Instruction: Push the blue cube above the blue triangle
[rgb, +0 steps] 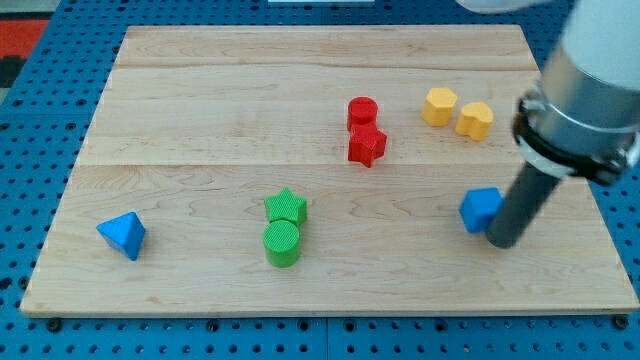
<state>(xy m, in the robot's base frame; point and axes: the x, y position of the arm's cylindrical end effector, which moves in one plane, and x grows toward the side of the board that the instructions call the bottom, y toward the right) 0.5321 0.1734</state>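
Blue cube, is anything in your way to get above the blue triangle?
Maybe. My tip touches the blue cube on its right. Going left toward the blue triangle, the green star and green cylinder sit about on that line.

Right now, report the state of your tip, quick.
No hand here, only my tip: it holds nothing and sits on the wooden board, touching the view's-right side of the blue cube.
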